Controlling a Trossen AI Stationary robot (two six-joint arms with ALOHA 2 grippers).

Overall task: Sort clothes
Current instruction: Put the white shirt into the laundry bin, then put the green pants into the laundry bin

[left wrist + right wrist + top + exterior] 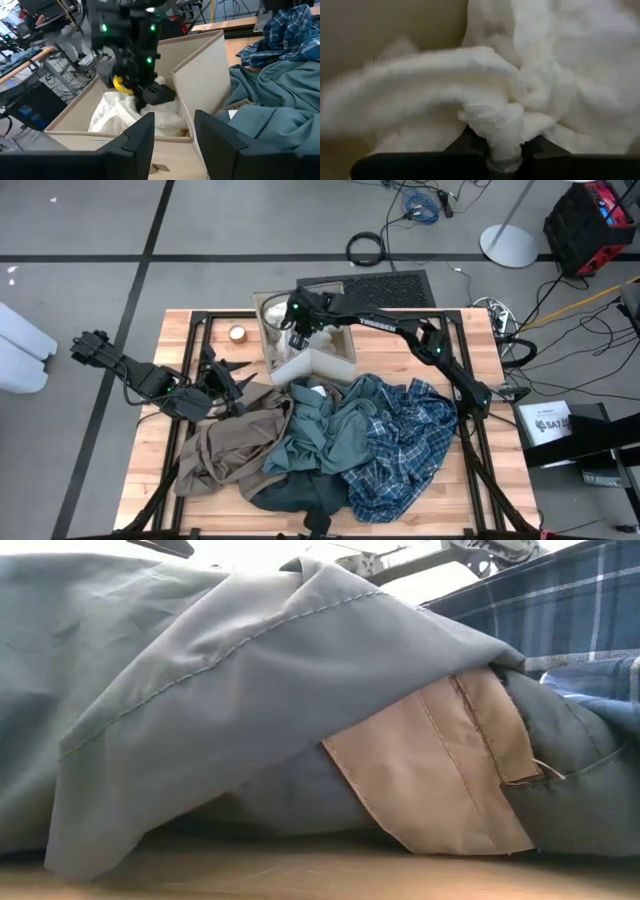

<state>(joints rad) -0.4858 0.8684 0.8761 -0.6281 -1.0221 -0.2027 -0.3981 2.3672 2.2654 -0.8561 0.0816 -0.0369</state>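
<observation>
Right end effector (142, 95) pinches a cream-white garment (495, 125) inside the beige fabric box (325, 365); left end effector (228, 383) waits open beside the tan-brown garment (225, 445).

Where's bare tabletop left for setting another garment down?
Free: the far-left corner around the small round object, the far-right strip beyond the plaid shirt, and the near-left edge beside the tan garment. Crowded: the middle, piled with tan, teal, plaid and dark clothes. The fabric box holds white fabric gripped by the right pincer.
</observation>
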